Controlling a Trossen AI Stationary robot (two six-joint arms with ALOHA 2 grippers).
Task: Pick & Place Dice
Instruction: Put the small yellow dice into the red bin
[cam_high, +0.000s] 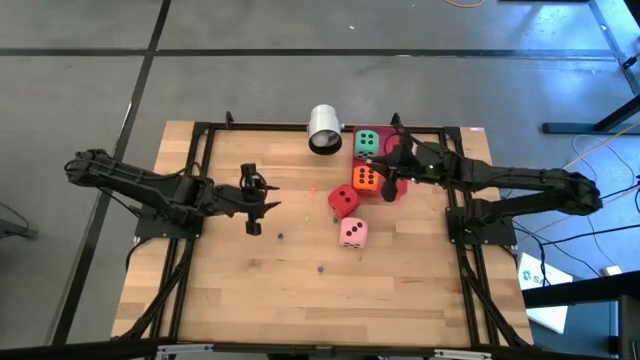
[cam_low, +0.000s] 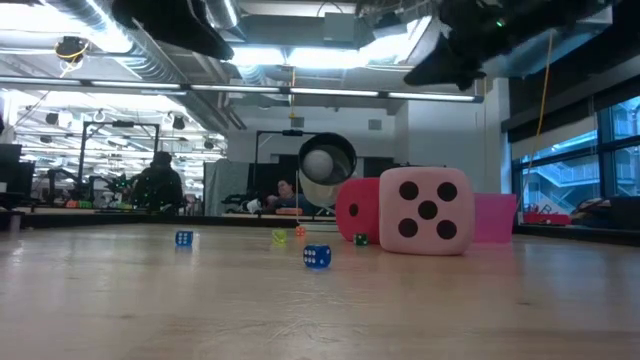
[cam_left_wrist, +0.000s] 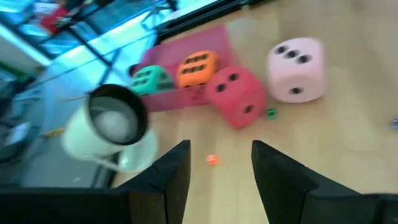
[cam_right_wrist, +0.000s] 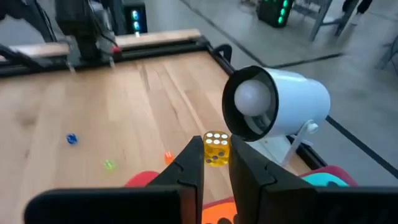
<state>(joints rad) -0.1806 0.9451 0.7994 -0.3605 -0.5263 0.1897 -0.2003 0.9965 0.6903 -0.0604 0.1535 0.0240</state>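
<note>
Above the red tray (cam_high: 392, 190), we found the right hand (cam_high: 391, 168) pinching a small yellow die (cam_right_wrist: 216, 148).
Left hand (cam_high: 252, 198) hung half open and empty, apparently waiting. Green die (cam_high: 366, 143) and orange die (cam_high: 366, 178) sat on the tray; red die (cam_high: 343, 201) and pink die (cam_high: 352, 233) lay nearby on the surface (cam_high: 300, 280), presumably awaiting placement.

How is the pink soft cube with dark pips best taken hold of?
Probably from above, on two opposite flat sides: the pink soft cube with dark pips sits apart on the wooden table, with the red soft cube not touching it.
</note>
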